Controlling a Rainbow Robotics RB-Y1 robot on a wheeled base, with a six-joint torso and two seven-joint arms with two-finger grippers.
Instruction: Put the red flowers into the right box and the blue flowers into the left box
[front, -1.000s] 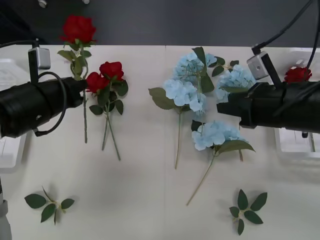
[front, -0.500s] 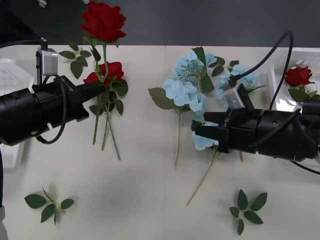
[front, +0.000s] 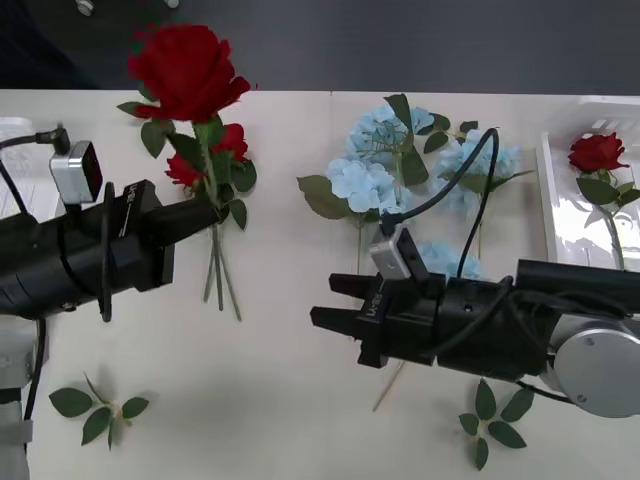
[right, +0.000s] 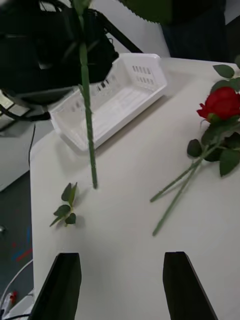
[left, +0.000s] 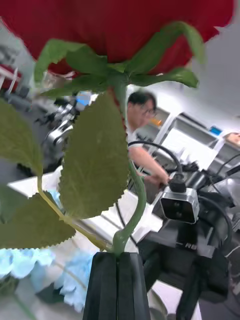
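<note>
One deep-red artificial rose (front: 188, 68) clamped by left gripper (front: 215, 212) fingers above white desk (front: 290, 400), right gripper (front: 335, 305) fingers apart beside pale-blue hydrangea clusters (front: 372, 185).

Left white ribbed plastic tray (front: 12, 128): cut by front view's left edge & mostly behind the left arm; contents can't be told.
Right white ribbed plastic tray (front: 556, 190): runs off the right edge, near end behind the right arm.
Pale blue hydrangea cluster (front: 445, 258) nearest the table's front edge: mostly under the right arm's cable & camera; its stem partly covered.
Deep-red rose (left: 115, 25) held in the left gripper (left: 118, 285): bloom cut by left wrist view's top edge; background there blurred.
Two red roses (front: 215, 155) lying by table's far-left edge: blooms partly behind the held rose's leaves.
</note>
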